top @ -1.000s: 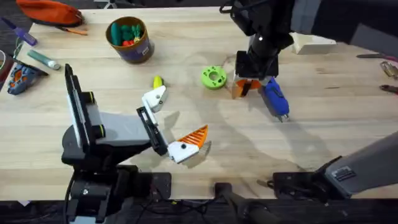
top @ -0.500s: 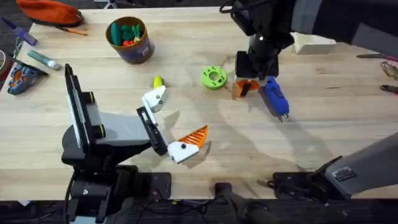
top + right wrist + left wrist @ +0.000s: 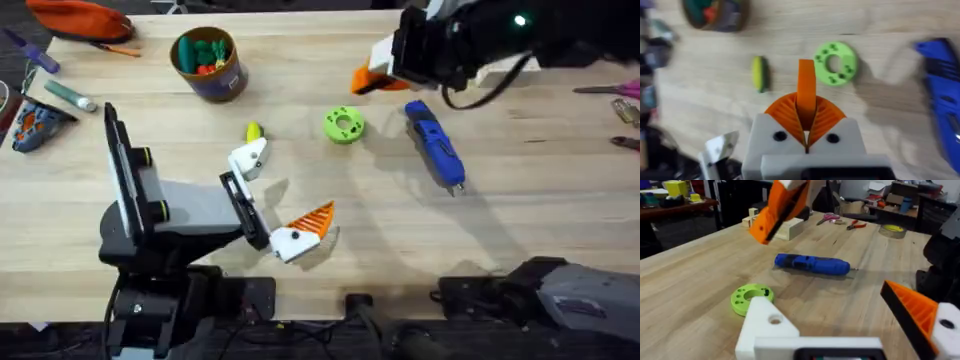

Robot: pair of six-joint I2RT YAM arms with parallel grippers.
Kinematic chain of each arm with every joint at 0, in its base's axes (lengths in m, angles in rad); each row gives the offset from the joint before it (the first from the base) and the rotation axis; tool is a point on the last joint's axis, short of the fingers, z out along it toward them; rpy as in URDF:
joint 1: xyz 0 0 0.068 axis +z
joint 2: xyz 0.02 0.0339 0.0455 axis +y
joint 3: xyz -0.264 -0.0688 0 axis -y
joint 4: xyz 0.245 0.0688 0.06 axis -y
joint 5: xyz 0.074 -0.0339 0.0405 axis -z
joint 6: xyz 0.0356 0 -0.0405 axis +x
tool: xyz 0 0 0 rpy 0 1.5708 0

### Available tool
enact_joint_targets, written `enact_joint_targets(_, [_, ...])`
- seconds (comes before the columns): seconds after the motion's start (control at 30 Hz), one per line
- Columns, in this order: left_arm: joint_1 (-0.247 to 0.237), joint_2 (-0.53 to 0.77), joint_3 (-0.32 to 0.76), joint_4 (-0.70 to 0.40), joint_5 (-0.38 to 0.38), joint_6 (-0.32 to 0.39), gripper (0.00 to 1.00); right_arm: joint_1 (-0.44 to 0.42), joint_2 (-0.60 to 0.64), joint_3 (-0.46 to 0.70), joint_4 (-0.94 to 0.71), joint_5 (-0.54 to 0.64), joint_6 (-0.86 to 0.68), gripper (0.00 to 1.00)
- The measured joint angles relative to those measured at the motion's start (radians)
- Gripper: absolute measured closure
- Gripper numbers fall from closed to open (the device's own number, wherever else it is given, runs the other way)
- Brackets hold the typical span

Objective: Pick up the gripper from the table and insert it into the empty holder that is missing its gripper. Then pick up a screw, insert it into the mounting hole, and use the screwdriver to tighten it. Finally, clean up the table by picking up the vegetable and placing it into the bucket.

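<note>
My right gripper [image 3: 374,77] hangs above the far middle of the table, shut on the orange wedge gripper [image 3: 806,89], which sticks out past its ribbed pads. The left arm is held still above the table with its gripper [image 3: 288,190] open. One of its fingers carries an orange pad [image 3: 316,217]; the other is the bare white holder [image 3: 250,158], also seen close up as the holder [image 3: 767,325]. The blue screwdriver [image 3: 436,146] lies flat to the right of the green disc [image 3: 343,125]. The yellow-green vegetable [image 3: 254,131] lies just beyond the holder. The bucket [image 3: 210,78] stands at the far left.
The bucket holds toy pieces. An orange pouch [image 3: 80,18] and a grey-green marker [image 3: 70,95] lie at the far left. A pale wooden block [image 3: 505,68] sits behind the right arm, and hand tools [image 3: 625,110] lie at the right edge.
The right gripper has risen from the table beside the screwdriver, carrying the orange gripper up and toward the far side. The screwdriver now lies uncovered. The left arm has not moved.
</note>
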Motion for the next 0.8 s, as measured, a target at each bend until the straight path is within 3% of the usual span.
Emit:
enact_joint_targets(0.17, [0.0,0.0,0.0,0.0,0.0,0.0,0.016,-0.044,-0.08,-0.207,0.25,-0.234,0.0,0.989])
enact_joint_targets(0.4, [0.0,0.0,0.0,0.0,0.0,0.0,0.015,-0.143,-0.091,-0.438,0.589,-0.63,0.009,0.989])
enact_joint_targets(0.6, [0.0,0.0,0.0,0.0,0.0,0.0,0.015,-0.174,-0.091,-0.52,0.82,-0.867,0.042,0.99])
enact_joint_targets(0.8, [0.0,0.0,0.0,0.0,0.0,0.0,0.015,-0.196,-0.091,-0.544,0.849,-1.011,0.067,0.991])
